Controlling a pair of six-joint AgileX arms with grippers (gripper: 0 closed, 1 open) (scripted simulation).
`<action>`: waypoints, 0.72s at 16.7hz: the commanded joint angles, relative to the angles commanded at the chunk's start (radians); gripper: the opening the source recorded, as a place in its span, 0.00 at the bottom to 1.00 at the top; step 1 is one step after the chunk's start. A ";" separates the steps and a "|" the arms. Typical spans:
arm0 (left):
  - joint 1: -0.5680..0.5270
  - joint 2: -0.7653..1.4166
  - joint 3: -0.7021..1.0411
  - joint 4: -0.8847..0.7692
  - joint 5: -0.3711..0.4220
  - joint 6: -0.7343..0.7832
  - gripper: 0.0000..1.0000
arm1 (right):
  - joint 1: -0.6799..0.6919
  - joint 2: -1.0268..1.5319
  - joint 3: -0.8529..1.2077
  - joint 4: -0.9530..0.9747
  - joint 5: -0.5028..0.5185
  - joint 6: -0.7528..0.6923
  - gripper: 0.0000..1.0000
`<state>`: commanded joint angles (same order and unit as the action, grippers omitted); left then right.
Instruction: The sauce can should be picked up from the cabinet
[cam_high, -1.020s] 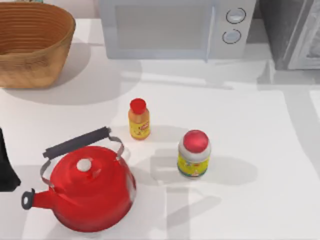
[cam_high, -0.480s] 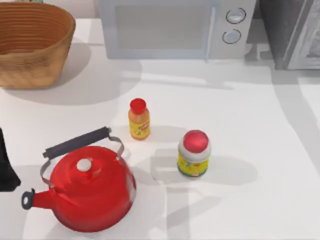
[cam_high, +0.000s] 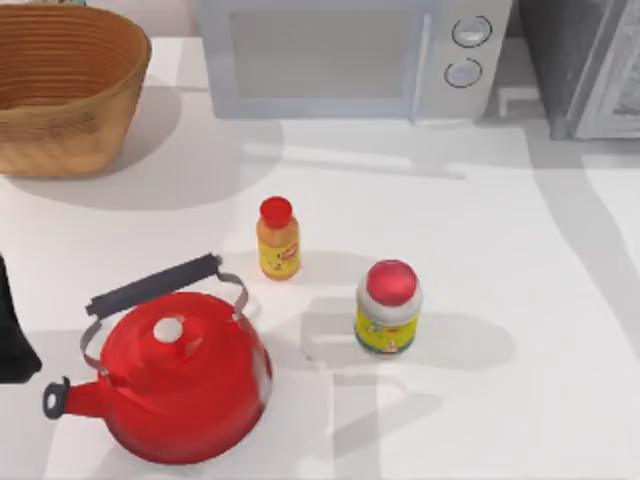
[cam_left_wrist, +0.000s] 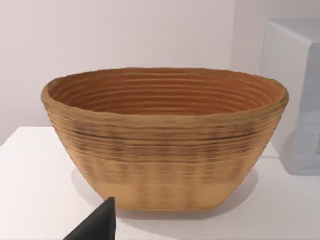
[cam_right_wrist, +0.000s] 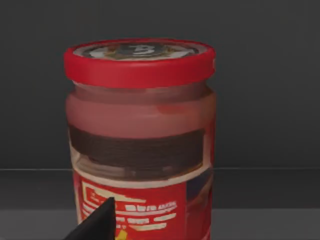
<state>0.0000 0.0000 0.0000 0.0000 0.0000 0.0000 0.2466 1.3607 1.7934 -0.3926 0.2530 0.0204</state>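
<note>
The sauce can (cam_right_wrist: 140, 145) stands upright and very close in the right wrist view. It has a red-rimmed lid and a red label, and it sits on a dark shelf inside the cabinet (cam_right_wrist: 270, 100). A black part of my right gripper (cam_right_wrist: 95, 225) shows low in front of the can, apart from it. In the top view the grey cabinet (cam_high: 580, 60) stands at the table's back right corner. My left arm (cam_high: 12, 335) is parked at the table's left edge.
A white microwave (cam_high: 350, 55) stands at the back, with a wicker basket (cam_high: 60, 90) at the back left. On the table are a red kettle (cam_high: 180, 375), a slim orange bottle (cam_high: 277, 240) and a yellow-labelled jar (cam_high: 389, 308).
The shadow on the right side of the table has shifted and narrowed. The kettle, bottle, jar and left arm have not moved.
</note>
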 joint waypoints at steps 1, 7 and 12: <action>0.000 0.000 0.000 0.000 0.000 0.000 1.00 | 0.029 0.026 0.017 0.001 0.031 0.001 1.00; 0.000 0.000 0.000 0.000 0.000 0.000 1.00 | 0.123 0.118 0.064 0.004 0.141 0.003 1.00; 0.000 0.000 0.000 0.000 0.000 0.000 1.00 | 0.109 0.153 0.098 0.004 0.127 0.003 1.00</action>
<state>0.0000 0.0000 0.0000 0.0000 0.0000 0.0000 0.3553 1.5138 1.8912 -0.3881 0.3803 0.0230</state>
